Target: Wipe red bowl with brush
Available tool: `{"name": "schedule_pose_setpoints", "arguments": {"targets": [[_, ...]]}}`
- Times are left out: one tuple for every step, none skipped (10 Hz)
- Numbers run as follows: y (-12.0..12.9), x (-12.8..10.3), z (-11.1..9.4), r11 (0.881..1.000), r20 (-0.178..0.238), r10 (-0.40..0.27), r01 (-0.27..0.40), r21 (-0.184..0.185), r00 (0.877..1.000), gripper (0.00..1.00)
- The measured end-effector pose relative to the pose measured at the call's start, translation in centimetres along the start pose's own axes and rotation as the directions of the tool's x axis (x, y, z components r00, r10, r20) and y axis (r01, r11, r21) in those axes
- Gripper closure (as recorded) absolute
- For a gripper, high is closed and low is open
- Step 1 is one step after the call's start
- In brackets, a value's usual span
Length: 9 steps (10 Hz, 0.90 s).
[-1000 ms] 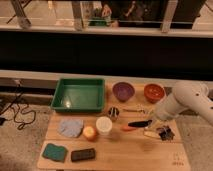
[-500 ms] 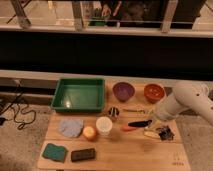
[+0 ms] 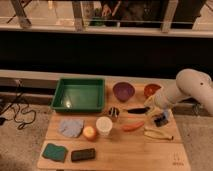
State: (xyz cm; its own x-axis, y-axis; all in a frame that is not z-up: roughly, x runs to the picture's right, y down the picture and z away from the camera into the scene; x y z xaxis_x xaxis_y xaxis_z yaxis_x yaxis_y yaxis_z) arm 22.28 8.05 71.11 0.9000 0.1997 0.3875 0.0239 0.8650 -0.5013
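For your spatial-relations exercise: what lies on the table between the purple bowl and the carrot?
In the camera view, the brush lies between the purple bowl and the carrot. The claw hangs right of them.

The white robot arm (image 3: 192,90) runs out of the picture's right edge and covers the right side of the small round orange-red bowl (image 3: 151,90) at the wooden table's (image 3: 125,155) back right corner. Its dark gripper (image 3: 161,119), low near the table's right edge, is a blur. The long slim brush's (image 3: 136,110) right end vanishes beside the arm.
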Motion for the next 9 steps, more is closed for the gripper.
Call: {"name": "schedule_pose_setpoints", "arguments": {"targets": [[-1.1, 0.1, 0.1, 1.000, 0.003, -0.003, 0.003, 0.000, 1.000, 1.00], [-3.0, 0.2, 0.3, 1.000, 0.002, -0.008, 0.008, 0.004, 1.000, 1.00], [-4.6, 0.6, 0.3, 1.000, -0.002, -0.007, 0.007, 0.003, 1.000, 1.00], [-6.1, 1.3, 0.1, 1.000, -0.008, -0.005, 0.005, 0.004, 1.000, 1.00], [-6.9, 1.9, -0.1, 1.000, -0.013, -0.003, 0.003, -0.002, 1.000, 1.00], [-7.6, 2.3, -0.4, 1.000, -0.017, -0.002, 0.002, -0.004, 1.000, 1.00], [-7.8, 2.4, -0.4, 1.000, -0.018, -0.001, 0.001, -0.006, 1.000, 1.00], [-7.7, 2.5, -0.5, 1.000, -0.019, -0.001, 0.001, -0.008, 1.000, 1.00], [-7.7, 2.5, -0.5, 1.000, -0.019, -0.001, 0.001, -0.009, 1.000, 1.00]]}}
